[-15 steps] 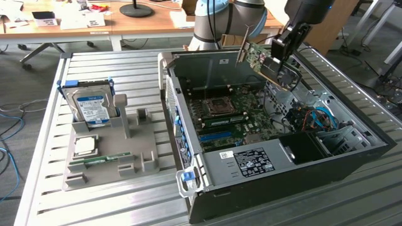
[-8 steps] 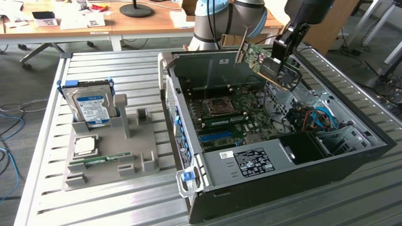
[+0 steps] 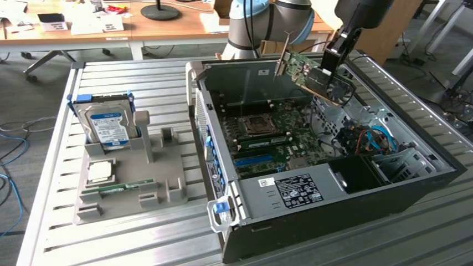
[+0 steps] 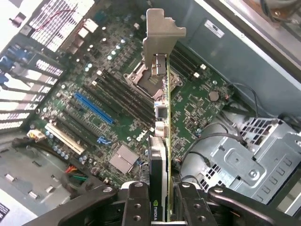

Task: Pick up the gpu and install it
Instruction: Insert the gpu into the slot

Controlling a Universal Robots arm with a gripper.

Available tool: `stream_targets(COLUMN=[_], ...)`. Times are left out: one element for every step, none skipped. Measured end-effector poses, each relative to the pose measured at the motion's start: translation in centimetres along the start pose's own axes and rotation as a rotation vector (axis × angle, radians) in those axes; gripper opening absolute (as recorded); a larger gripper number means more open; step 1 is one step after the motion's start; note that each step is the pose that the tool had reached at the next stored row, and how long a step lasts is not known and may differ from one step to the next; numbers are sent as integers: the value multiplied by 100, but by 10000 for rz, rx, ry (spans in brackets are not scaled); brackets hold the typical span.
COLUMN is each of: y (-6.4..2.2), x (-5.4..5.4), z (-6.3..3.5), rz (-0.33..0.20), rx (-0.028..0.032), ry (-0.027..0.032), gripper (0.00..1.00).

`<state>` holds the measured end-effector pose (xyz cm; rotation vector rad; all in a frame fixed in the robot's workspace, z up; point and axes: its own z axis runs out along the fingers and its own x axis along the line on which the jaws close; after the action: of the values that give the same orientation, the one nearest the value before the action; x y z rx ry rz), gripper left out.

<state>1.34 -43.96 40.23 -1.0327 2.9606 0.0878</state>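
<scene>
At about nine o'clock in the exterior view, a grey parts holder point(image 3: 159, 177) keeps a hard drive point(image 3: 109, 126) upright, with a RAM stick point(image 3: 118, 189) lying toward seven o'clock. No card sits there, so the pick-up looks done. At the centre lies the open computer case point(image 3: 296, 194), its motherboard point(image 3: 270, 138) exposed. Toward one o'clock the gripper point(image 3: 329, 65) hangs above the case, clamped on the gpu point(image 3: 310, 72), which is tilted in the air. In the wrist view the fingers point(image 4: 138, 207) press either face of the card, edge-on over the board and in no slot. The install is not yet done.
</scene>
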Motion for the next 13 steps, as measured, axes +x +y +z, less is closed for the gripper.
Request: stream_targets(y=[0, 0, 0, 0, 0, 0, 0, 0, 0, 0, 0, 0, 0], x=[0, 0, 0, 0, 0, 0, 0, 0, 0, 0, 0, 0, 0], z=[0, 0, 0, 0, 0, 1, 1, 1, 1, 1, 2, 1, 1], rz=[-144, -279, -419, -568, -730, -900, -1083, -1249, -1420, -1589, -1753, -1912, -2086], rx=[-4, -7, -10, -14, -17, -21, -26, -29, -33, -37, -41, -44, -48], ry=[8, 15, 22, 29, 38, 46, 56, 65, 73, 82, 90, 99, 107], gripper=[27, 27, 27, 27, 27, 27, 27, 27, 27, 27, 27, 27, 27])
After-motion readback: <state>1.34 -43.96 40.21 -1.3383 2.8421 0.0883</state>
